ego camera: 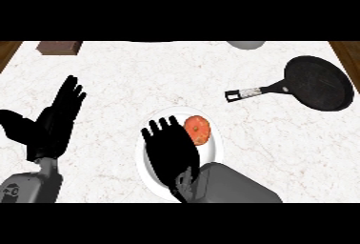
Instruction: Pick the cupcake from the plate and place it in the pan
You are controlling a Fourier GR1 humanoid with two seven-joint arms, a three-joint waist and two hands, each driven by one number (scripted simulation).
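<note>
No legible markings. Right hand (pixel 169 150) hovers over the plate (pixel 215 147) at lower centre, fingers straight, just left of the cupcake (pixel 198 129). Left hand (pixel 53 121) rests open, left. Pan (pixel 318 83) upper right.

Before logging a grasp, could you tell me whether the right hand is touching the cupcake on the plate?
Cannot tell. In the head view the right hand hovers open over the plate, its fingertips right beside the cupcake; looking steeply down shows neither contact nor gap.

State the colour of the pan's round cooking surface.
Black, on the round black metal pan; the head view shows it.
</note>
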